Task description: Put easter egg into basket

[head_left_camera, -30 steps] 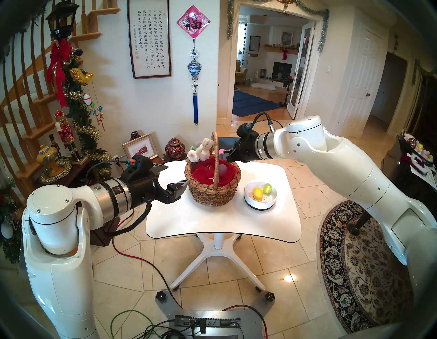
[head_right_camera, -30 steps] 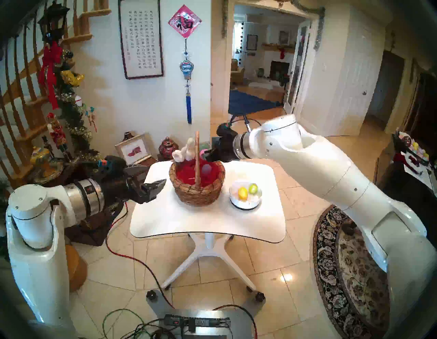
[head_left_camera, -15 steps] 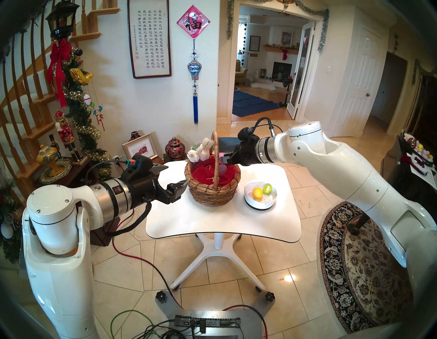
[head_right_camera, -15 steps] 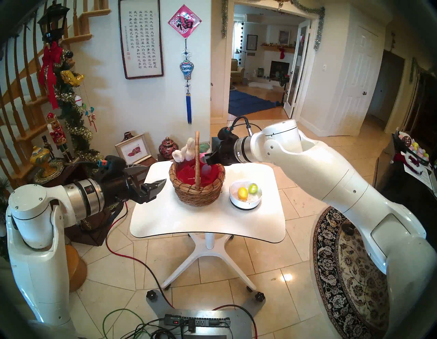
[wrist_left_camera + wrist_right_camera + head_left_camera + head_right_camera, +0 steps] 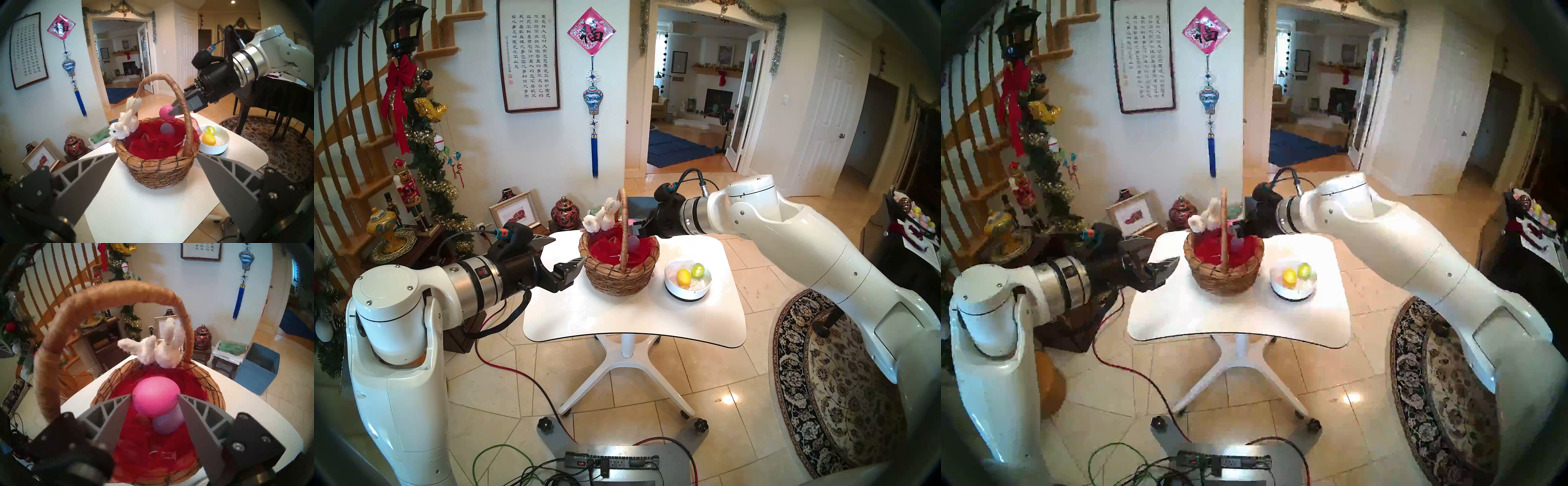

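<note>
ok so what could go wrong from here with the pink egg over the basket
1. The pink egg in the right hand hangs directly above the lavender egg; dropped here, it may knock or crack against it.
2. The hand sits close to the basket handle, so pulling back could snag and tip it.

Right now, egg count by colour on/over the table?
Pink egg: 1, held in right gripper over the basket
Lavender egg: 1, in basket
Yellow egg: 1, in white bowl
Green egg: 1, in white bowl
Total: 4
</note>
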You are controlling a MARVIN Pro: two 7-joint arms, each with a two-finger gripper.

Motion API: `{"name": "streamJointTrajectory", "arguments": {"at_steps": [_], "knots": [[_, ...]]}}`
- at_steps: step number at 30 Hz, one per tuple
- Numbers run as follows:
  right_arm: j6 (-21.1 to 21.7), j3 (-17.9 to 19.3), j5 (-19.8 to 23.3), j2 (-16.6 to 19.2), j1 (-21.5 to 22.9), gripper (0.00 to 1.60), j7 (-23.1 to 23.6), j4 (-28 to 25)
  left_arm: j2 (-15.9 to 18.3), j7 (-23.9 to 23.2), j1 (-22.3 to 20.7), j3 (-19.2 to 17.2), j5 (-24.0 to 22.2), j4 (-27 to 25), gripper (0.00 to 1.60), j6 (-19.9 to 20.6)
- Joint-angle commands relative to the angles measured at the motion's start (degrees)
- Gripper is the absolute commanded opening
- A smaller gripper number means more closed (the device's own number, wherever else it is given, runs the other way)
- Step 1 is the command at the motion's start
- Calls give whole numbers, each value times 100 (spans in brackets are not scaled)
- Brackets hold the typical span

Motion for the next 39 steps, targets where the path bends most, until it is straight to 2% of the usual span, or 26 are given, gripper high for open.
{"name": "streamJointTrajectory", "arguments": {"at_steps": [1,9,22,30,39], "knots": [[-51,40,-32,7,55,111,7,-1,4,6,-20,12,4,-29,160,-4],[-57,43,-32,3,55,119,47,9,4,6,-20,12,4,-29,160,-4],[34,52,-52,0,93,120,-17,-12,3,6,-20,12,4,-29,160,-4],[141,123,-28,140,78,119,-175,-168,3,5,-20,12,4,-28,160,-5],[250,281,120,480,-79,117,-410,-503,3,5,-20,12,4,-28,160,-5]]}}
